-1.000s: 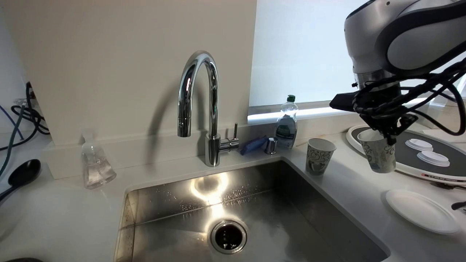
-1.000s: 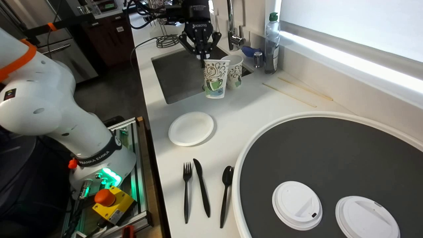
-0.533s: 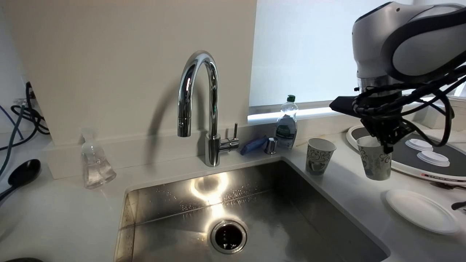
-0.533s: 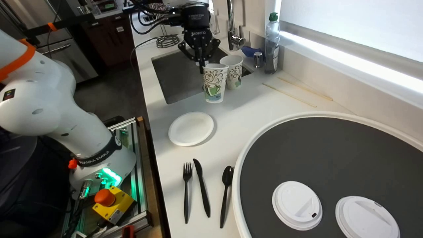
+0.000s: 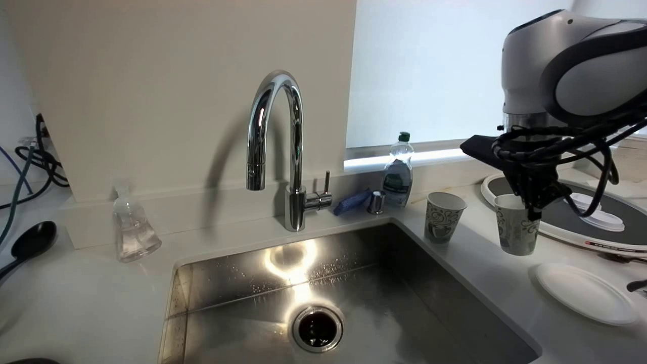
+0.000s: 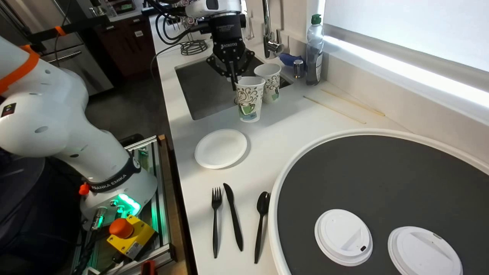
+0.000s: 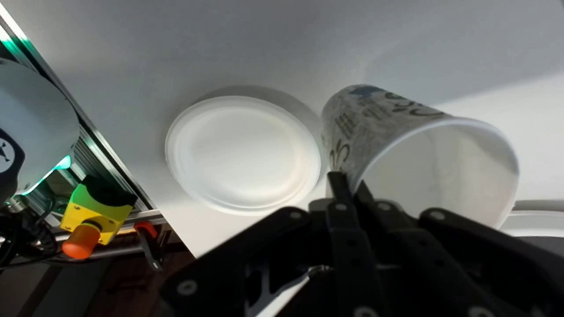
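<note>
The claw is clenched on the wall of a paper cup, pinching it near the rim; the cup hangs from the claw, mouth upward, over the counter. Near the claw, a second cup stands upright by the sink. Below the claw and to one side lies a white plate. Farther from it are the soap bottle, fork, knife and spoon, then two lids on a round tray, well apart from the claw.
</note>
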Robot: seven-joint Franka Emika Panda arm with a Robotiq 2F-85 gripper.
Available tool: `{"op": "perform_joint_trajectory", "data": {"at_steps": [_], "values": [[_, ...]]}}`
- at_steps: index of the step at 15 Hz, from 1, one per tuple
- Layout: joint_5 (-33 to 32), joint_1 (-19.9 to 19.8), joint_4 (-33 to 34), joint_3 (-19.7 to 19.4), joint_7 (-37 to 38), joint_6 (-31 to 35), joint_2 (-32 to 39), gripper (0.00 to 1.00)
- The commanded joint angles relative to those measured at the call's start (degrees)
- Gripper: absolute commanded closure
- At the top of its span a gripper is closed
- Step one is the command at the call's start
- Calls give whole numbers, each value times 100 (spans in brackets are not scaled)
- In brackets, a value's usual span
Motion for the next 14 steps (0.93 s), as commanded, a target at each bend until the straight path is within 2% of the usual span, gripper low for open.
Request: {"op": "perform_joint_trajectory", "data": {"at_steps": [1,14], "values": [[145,-64,-364,57,347,460,-246,99],[361,-70,-687,77,1237,984,-282,99]]}}
